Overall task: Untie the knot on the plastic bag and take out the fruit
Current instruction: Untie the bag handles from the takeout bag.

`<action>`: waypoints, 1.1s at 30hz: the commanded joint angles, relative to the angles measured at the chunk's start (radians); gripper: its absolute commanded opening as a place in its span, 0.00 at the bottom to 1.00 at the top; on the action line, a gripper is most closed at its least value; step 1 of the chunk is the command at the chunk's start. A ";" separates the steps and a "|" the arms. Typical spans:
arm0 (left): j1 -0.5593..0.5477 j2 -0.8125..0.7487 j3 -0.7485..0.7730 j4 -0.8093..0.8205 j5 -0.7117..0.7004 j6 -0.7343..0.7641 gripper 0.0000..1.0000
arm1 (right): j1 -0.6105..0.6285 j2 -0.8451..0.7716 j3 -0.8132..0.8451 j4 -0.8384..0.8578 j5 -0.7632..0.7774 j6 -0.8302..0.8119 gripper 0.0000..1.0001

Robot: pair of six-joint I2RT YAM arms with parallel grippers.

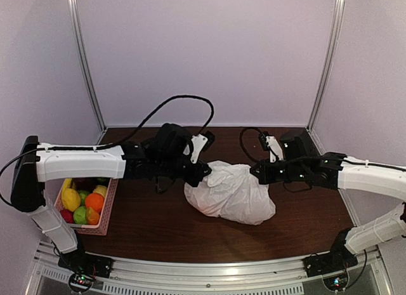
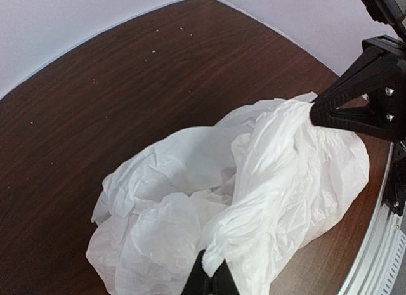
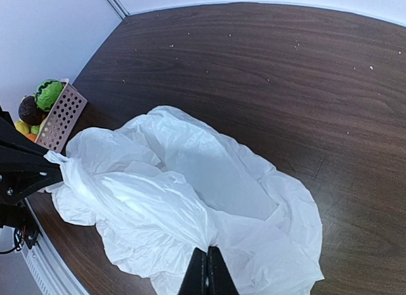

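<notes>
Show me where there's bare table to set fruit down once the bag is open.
Widest free patch: bare table between the pink basket and the plastic bag, toward the near edge. Another lies right of the bag, toward the near edge. Crowded: both ends of the bag, where the left tool and right tool pinch it, and the full basket.

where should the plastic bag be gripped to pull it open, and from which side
Grip the thin bunched folds at its two opposite ends, one from each side. The plastic bag lies slumped and loose, and the left gripper and right gripper are each shut on such a fold.
</notes>
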 commanded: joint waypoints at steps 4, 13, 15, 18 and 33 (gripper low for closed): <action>0.015 -0.018 -0.093 0.048 -0.037 -0.089 0.00 | -0.015 0.000 -0.077 0.019 0.035 0.037 0.00; 0.015 -0.036 -0.114 0.091 0.000 -0.095 0.00 | -0.015 -0.008 0.008 -0.036 -0.050 -0.027 0.09; 0.014 -0.038 -0.114 0.098 0.005 -0.096 0.00 | -0.015 0.000 0.045 -0.070 -0.062 -0.053 0.19; 0.014 -0.040 -0.114 0.106 0.018 -0.101 0.00 | -0.019 0.017 0.095 -0.105 -0.070 -0.084 0.30; 0.015 -0.052 -0.123 0.116 0.024 -0.114 0.00 | -0.087 0.215 0.279 -0.143 -0.310 -0.186 0.48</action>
